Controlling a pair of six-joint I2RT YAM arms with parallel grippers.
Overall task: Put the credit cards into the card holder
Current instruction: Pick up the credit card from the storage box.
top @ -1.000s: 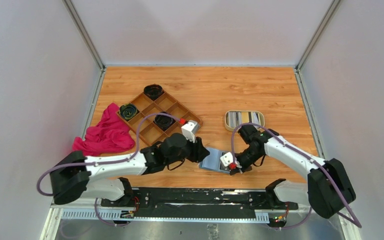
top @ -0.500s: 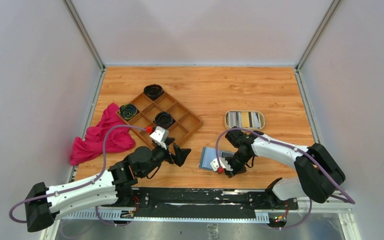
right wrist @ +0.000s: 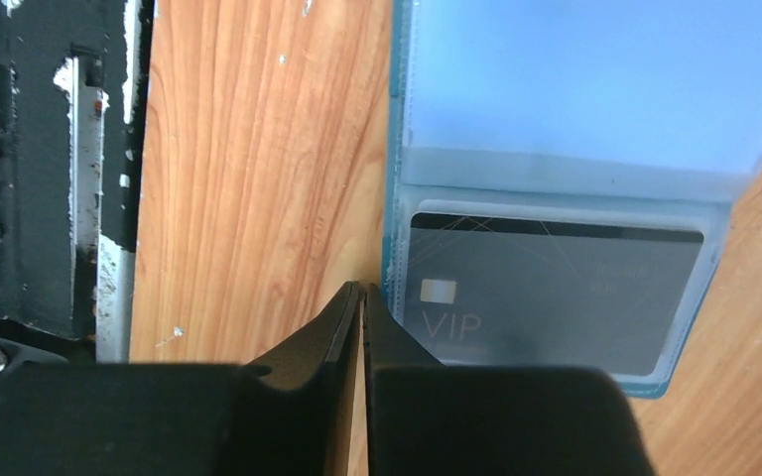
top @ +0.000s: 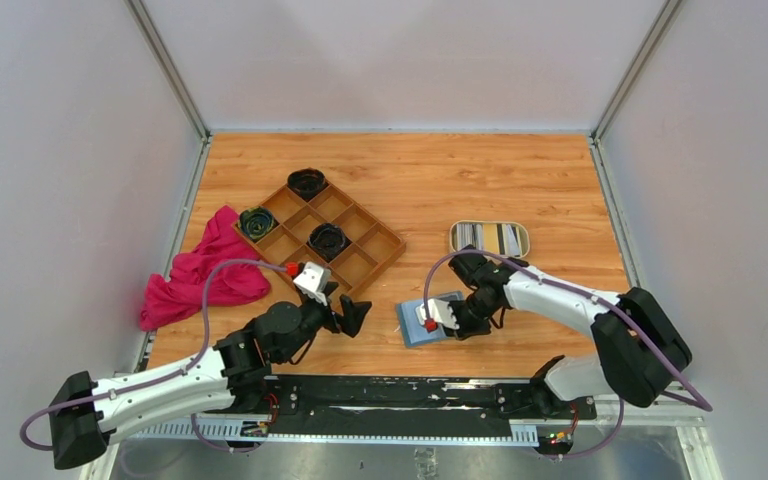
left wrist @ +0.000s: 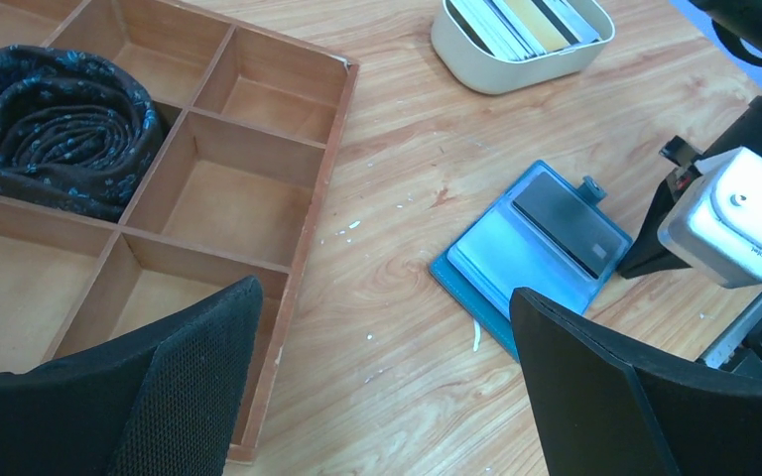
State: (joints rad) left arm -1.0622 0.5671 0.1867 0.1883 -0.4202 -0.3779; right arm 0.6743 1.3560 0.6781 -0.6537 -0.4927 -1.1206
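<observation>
The teal card holder (top: 412,325) lies open near the table's front edge. A dark credit card (right wrist: 556,288) marked VIP sits in its clear lower slot, seen also in the left wrist view as the dark card (left wrist: 571,223). More credit cards (top: 490,237) stand in the cream oval tray (top: 457,247). My right gripper (right wrist: 362,290) is shut with nothing in it, its tips at the card holder's (right wrist: 575,99) near edge beside the dark card. My left gripper (top: 355,315) is wide open and holds nothing, left of the card holder (left wrist: 496,263).
A brown wooden compartment tray (top: 355,262) with dark rolled cloths (top: 328,239) sits behind my left gripper. A pink cloth (top: 205,270) lies at the left edge. The black base rail (top: 400,390) runs just in front of the card holder.
My left gripper has drawn back leftward from the card holder and opened wide. My right gripper has come down at the holder's near edge, staying shut.
</observation>
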